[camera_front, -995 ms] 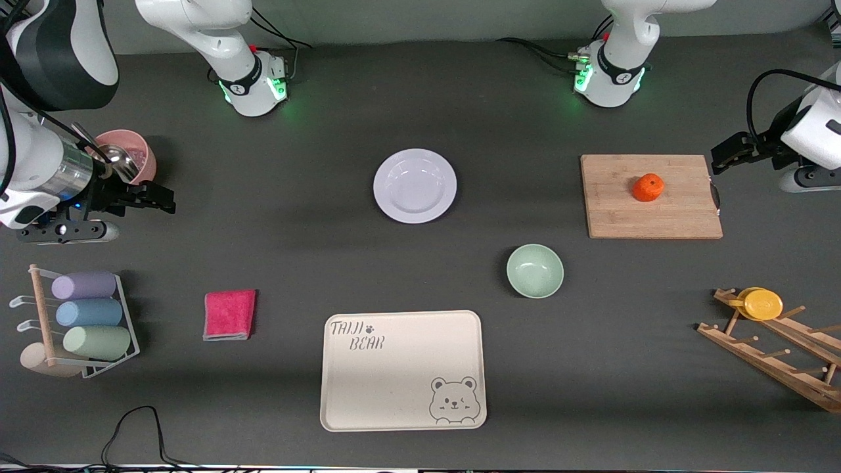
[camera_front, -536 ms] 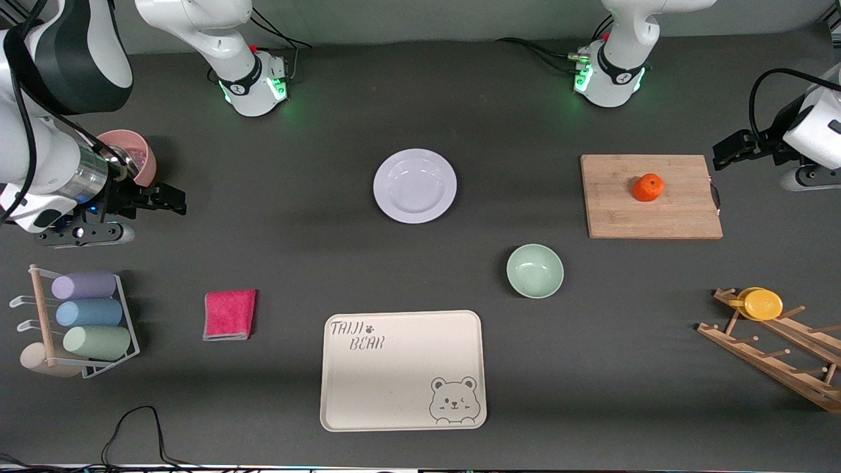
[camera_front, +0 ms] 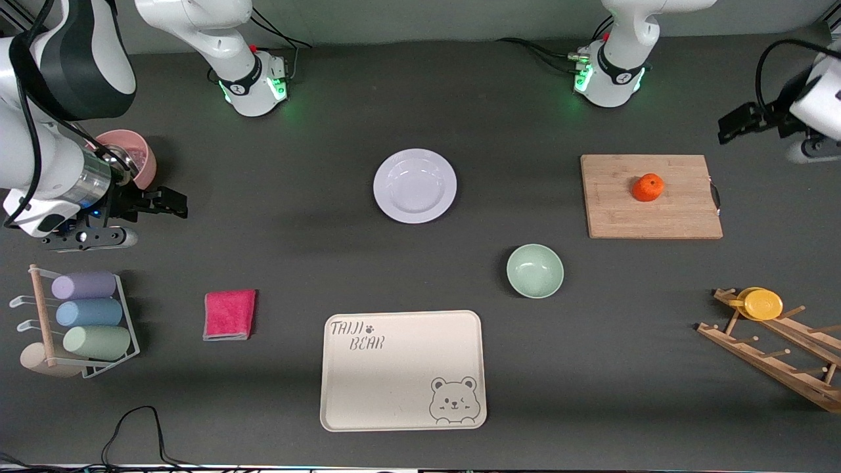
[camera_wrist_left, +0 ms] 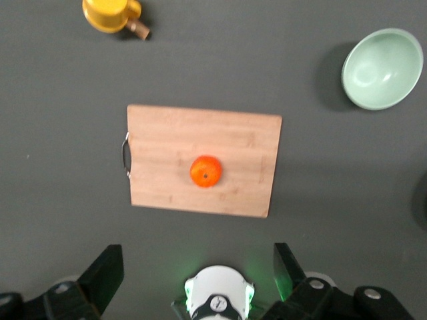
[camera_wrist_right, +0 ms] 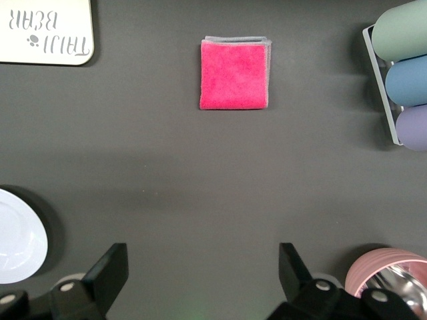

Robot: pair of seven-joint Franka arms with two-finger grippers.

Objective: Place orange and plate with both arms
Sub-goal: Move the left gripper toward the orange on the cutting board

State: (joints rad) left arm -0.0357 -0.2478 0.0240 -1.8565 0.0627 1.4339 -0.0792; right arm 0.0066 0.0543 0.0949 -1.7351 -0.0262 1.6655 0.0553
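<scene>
The small orange (camera_front: 648, 187) sits on a wooden cutting board (camera_front: 683, 217) toward the left arm's end of the table. The left wrist view shows the orange (camera_wrist_left: 206, 171) mid-board. The white-lavender plate (camera_front: 414, 186) lies bare on the table's middle, and its edge (camera_wrist_right: 17, 243) shows in the right wrist view. My left gripper (camera_front: 730, 125) hangs open and holds nothing, over the table just off the board's corner; its fingers (camera_wrist_left: 198, 267) stand wide apart. My right gripper (camera_front: 172, 203) is open and holds nothing, over the table at the right arm's end, well apart from the plate.
A pale green bowl (camera_front: 535, 270) and a beige bear tray (camera_front: 402, 370) lie nearer the camera. A pink cloth (camera_front: 229, 315), a rack of pastel cylinders (camera_front: 85, 315) and a pink cup (camera_front: 135, 154) are near the right arm. A wooden rack with a yellow mug (camera_front: 762, 304) stands at the left arm's end.
The left gripper has risen and drawn back from the board's corner toward the bases' side. The right gripper has shifted slightly toward the plate. Orange and plate have not moved.
</scene>
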